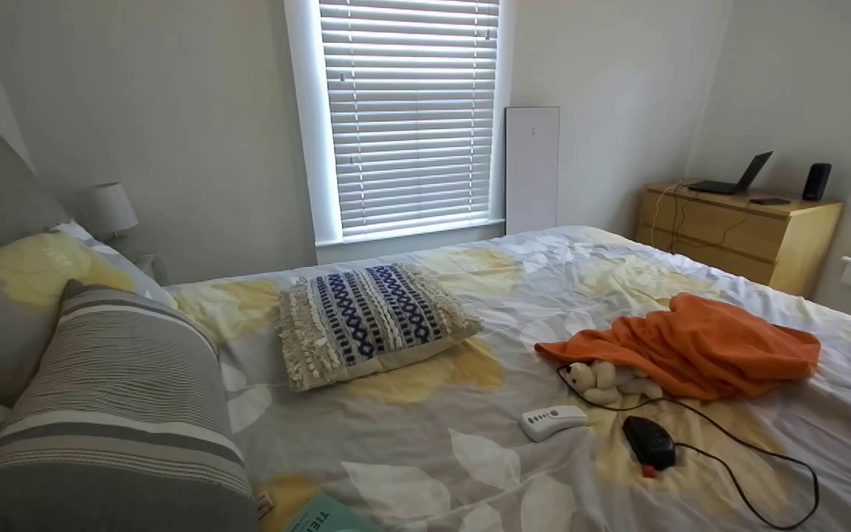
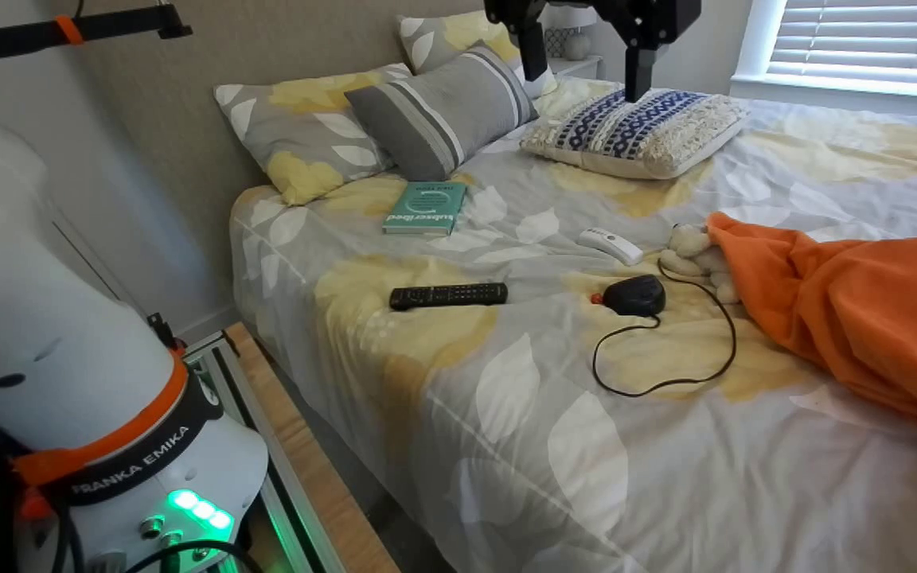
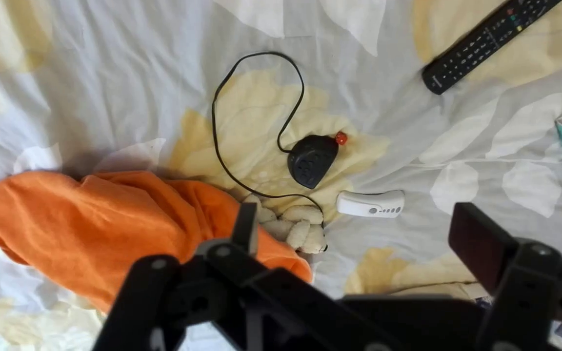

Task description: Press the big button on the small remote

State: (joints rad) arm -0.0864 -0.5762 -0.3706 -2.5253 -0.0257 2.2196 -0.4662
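Black hard-bodied two-fingered gripper (image 2: 587,83): hanging well above the printed grey-and-yellow fabric bedding (image 2: 705,461), its fingers standing wide apart and holding nothing.
Slim white oblong plastic remote (image 3: 369,203): lying on the bedding just beside the landmark, a black rounded plastic device (image 3: 311,162) with a thin black cord (image 3: 270,52); the two are not touching.
Round grey button (image 3: 372,210): sitting at the end of its row nearer the black device and apparently being the big one.
Press: pending, on the inspector's judgement; no finger is touching the remote.
Fingers: closing them before descent would be giving one narrow tip; left apart, they would be straddling the remote.
Descent: the closed tip should be coming straight down over the button, centring before contact.
Force: building slowly is looking best, since the bedding will likely be sinking and the light remote may be tipping or skidding.
Long axis: running nearly level across the wrist view, roughly parallel to the line joining the fingertips.
Buttoned end: pointing away from the black device, the plain end lying nearer it; whether the body is canting sideways cannot be told.
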